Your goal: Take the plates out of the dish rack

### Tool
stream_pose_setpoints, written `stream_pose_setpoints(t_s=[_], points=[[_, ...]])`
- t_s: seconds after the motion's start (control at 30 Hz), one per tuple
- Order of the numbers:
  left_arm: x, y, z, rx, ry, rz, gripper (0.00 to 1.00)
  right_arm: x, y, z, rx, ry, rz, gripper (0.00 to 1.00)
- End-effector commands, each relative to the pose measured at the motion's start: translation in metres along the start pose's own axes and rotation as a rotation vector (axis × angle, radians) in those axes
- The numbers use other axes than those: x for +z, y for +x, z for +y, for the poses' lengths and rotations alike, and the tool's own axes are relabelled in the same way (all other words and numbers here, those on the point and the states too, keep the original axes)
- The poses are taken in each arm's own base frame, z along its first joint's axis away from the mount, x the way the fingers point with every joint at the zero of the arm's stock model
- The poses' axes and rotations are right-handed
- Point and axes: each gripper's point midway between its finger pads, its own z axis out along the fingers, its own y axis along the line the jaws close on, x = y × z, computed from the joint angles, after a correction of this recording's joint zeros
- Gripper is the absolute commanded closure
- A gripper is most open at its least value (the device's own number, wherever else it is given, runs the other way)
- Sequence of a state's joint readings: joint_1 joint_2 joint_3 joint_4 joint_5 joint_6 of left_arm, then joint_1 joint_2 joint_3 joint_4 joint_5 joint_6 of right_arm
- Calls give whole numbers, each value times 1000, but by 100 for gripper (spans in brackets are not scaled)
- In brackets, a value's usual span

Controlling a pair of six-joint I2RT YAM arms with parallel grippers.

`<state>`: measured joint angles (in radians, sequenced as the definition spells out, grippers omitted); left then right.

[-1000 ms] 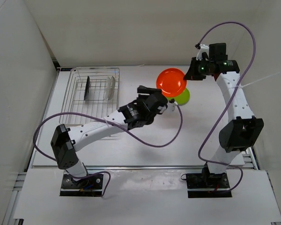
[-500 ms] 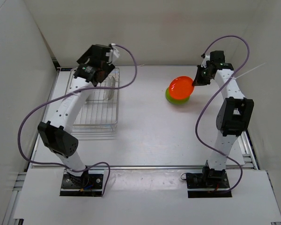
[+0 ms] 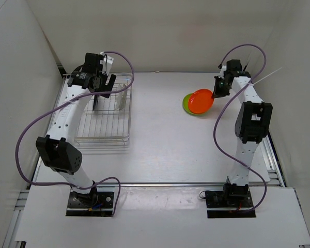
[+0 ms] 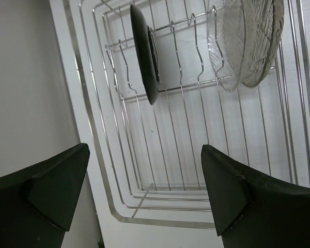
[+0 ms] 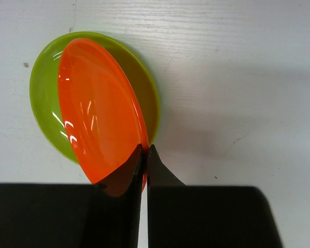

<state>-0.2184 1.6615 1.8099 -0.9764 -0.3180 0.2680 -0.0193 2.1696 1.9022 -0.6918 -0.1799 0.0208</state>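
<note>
We count five plates, two of them off the rack: the lime green plate (image 5: 44, 98) lies flat on the table (image 3: 160, 144) at the right. The red-orange plate (image 5: 98, 108) slants over it, its near rim pinched between the closed-down fingers of the right gripper (image 5: 144, 152). The other three, the black plate (image 4: 144, 51) and two clear plates (image 4: 248, 41), stand on edge in separate slots of the single dish rack (image 3: 103, 126), and above them the left gripper (image 4: 144, 191) hangs spread wide with nothing in it.
</note>
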Motion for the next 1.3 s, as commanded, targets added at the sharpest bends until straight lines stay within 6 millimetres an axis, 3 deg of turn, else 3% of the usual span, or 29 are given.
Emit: stream_pose_setpoints(t_s=[0.0,0.17,0.53,0.63,0.73,0.83,1.0,1.03,1.1,1.13,1.2,1.27], points=[[-23,-2,-1,-61,37,-53,0,-4,-28,-1,-35,13,-81,98],[-35,2,0,-65,42,-70,0,9,-19,5,-50,3,-42,92],[-29,18,-2,-73,43,-42,0,24,-16,13,-61,-7,-13,85],[-26,23,-1,-75,39,-27,0,24,-14,12,-59,-7,-4,77],[-23,26,1,-92,34,-22,0,21,-8,12,-68,-6,6,56],[-19,26,-3,-101,43,-26,0,17,-5,13,-67,-6,9,52],[-16,21,0,-163,80,-64,0,-11,-10,19,-82,-7,-17,48],[-13,23,-1,-181,87,-64,0,-26,-16,23,-88,-7,-42,45],[-10,20,5,-211,119,-89,0,-38,-12,26,-89,-7,-48,35],[-6,16,8,-221,127,-98,0,-55,-18,30,-97,-8,-80,33],[0,15,16,-264,163,-111,0,-66,-8,30,-94,3,-72,29],[10,7,20,-291,195,-124,0,-91,-9,35,-113,3,-107,26]])
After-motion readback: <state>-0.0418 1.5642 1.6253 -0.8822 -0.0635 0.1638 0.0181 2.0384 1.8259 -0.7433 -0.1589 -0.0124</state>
